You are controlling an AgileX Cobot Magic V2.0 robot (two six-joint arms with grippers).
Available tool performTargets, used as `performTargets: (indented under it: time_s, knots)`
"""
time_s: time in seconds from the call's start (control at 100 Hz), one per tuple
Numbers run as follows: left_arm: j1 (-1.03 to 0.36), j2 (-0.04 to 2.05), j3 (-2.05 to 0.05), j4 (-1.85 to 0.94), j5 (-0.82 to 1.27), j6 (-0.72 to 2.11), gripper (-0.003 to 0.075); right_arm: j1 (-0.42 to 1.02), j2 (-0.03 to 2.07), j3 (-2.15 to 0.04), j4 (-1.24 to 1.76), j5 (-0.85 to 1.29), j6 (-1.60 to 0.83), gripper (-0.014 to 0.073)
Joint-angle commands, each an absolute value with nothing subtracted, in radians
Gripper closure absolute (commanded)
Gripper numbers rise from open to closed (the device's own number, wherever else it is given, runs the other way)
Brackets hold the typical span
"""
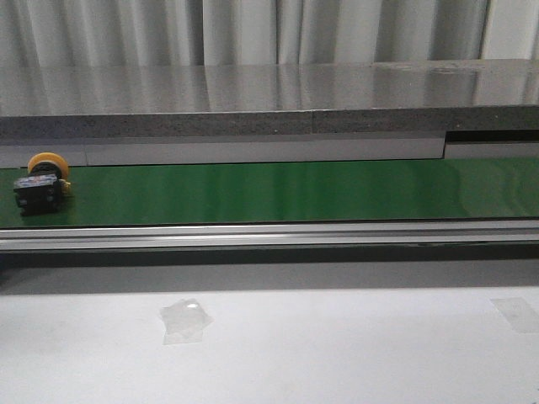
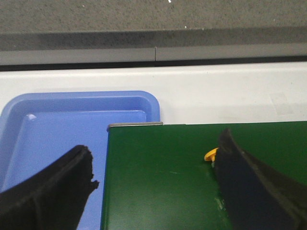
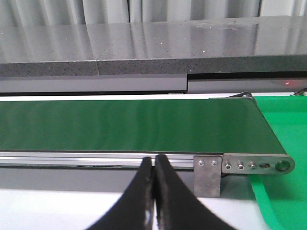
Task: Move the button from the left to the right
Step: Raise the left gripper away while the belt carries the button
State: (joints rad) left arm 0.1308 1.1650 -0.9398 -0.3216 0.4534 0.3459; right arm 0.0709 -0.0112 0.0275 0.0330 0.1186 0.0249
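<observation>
The button (image 1: 40, 183), a yellow-orange cap on a black boxy body, lies on its side on the green belt (image 1: 278, 192) at the far left of the front view. In the left wrist view only a sliver of its yellow cap (image 2: 210, 155) shows beside one black finger. My left gripper (image 2: 153, 170) is open and empty above the belt's left end, jaws wide apart. My right gripper (image 3: 154, 165) is shut and empty, hanging in front of the belt's rail near its right end. Neither gripper shows in the front view.
A blue tray (image 2: 29, 139) sits off the belt's left end. A green tray (image 3: 283, 201) sits off the belt's right end, beside a metal bracket (image 3: 207, 176). A grey stone ledge (image 1: 269, 97) runs behind the belt. Two tape patches (image 1: 185, 320) lie on the white table.
</observation>
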Motion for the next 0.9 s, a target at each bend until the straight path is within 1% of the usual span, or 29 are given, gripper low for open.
performTargets:
  time_s: [0.0,0.25,0.36,0.47,0.59,0.85,0.89]
  knots:
    - [0.125,1.047,-0.881,-0.366,0.319,0.345,0.0207,0.074,-0.030,0.012,0.026,0.034,0.020,0.0659]
    - [0.112,0.779,-0.629,-0.390,0.122,0.345,0.0207,0.074,-0.030,0.012,0.026,0.034,0.020,0.0659]
    - [0.059,0.655,-0.526,-0.390,0.045,0.345,0.0208,0.074,-0.030,0.012,0.026,0.034,0.020,0.0659]
    - [0.001,0.564,-0.458,-0.390,0.042,0.345,0.0208,0.074,-0.030,0.012,0.026,0.034,0.020,0.0659]
    - [-0.034,0.517,-0.410,-0.392,0.042,0.345,0.0207,0.074,-0.030,0.012,0.026,0.034,0.020,0.0659]
    - [-0.035,0.509,-0.400,-0.392,0.036,0.344,0.0209,0.074,-0.030,0.012,0.026,0.034,0.020,0.0659]
    - [-0.035,0.509,-0.400,-0.392,0.030,0.344,0.0218,0.074,-0.030,0.012,0.026,0.034,0.020,0.0659]
